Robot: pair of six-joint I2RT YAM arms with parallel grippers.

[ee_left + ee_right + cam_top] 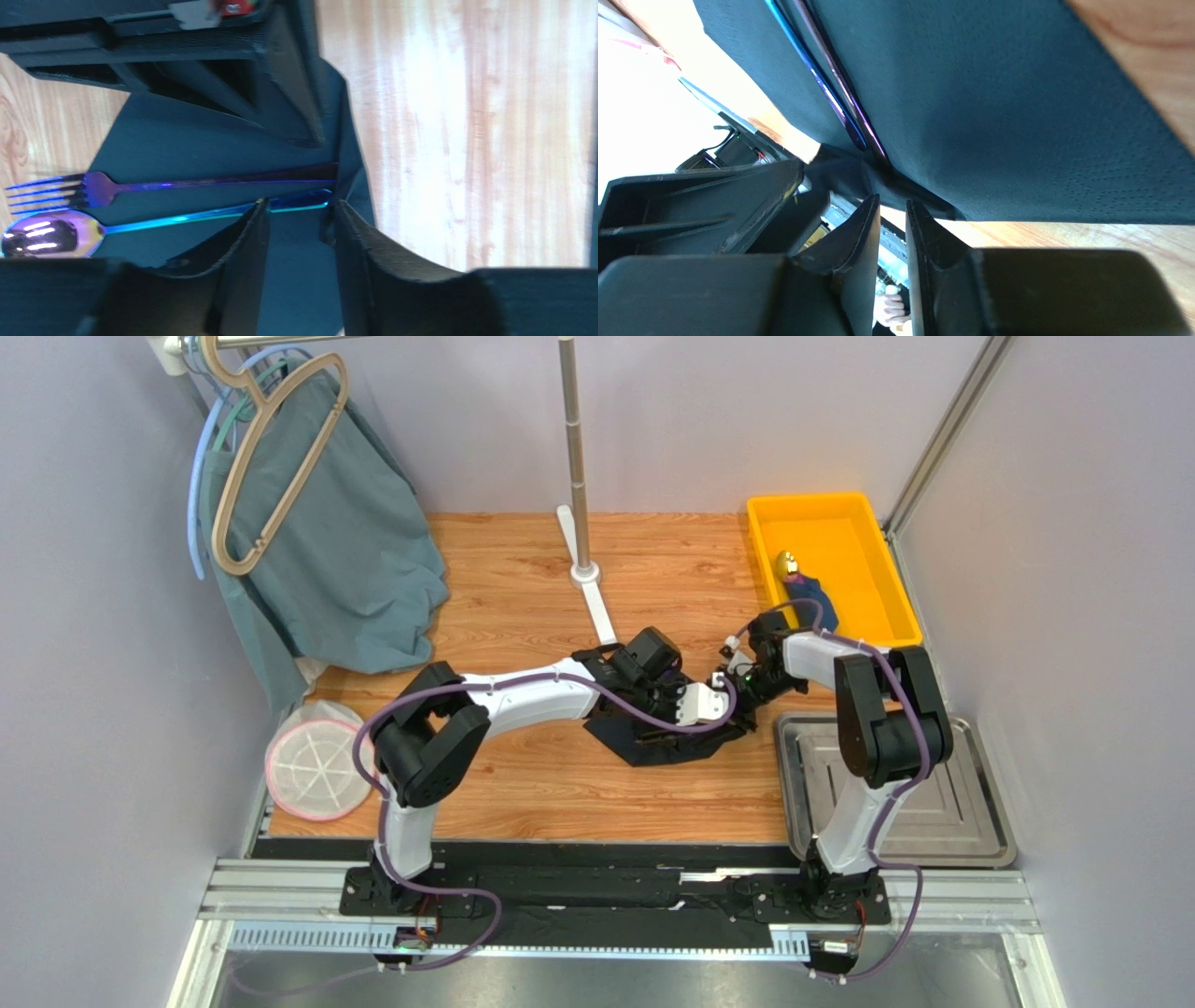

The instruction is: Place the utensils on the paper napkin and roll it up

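Left wrist view puts the left tool [298, 227] low over the work. Its two matte black fingers stand apart with nothing clamped between them, straddling the spot where the handles end. The right wrist view shows the right tool [892, 215] with its jaws only narrowly apart. Light shows through the gap and nothing is caught in it, and the tips sit just short of a folded corner. Under both tools lies the paper napkin [210, 140], a thin matte black sheet with a faint dimpled grain, spread in the middle of the wood-grain bench [456, 126]. On it the fork [91, 189] and the spoon [42, 234] rest side by side, close together, with slim handles running toward the tools. Both are glossy metal with an iridescent blue-to-violet sheen, and the spoon's bowl mirrors the lights. I judge the placing step done for these two pieces; no other utensil can be made out on the sheet. One corner of the sheet is turned up over the handle ends, so the rolling looks barely begun and nearly all of it is left. In the top view, the napkin lies just left of the steel tray [982, 819]. It is a short way from the yellow bin [842, 546] that holds a dark blue bundle [802, 592].
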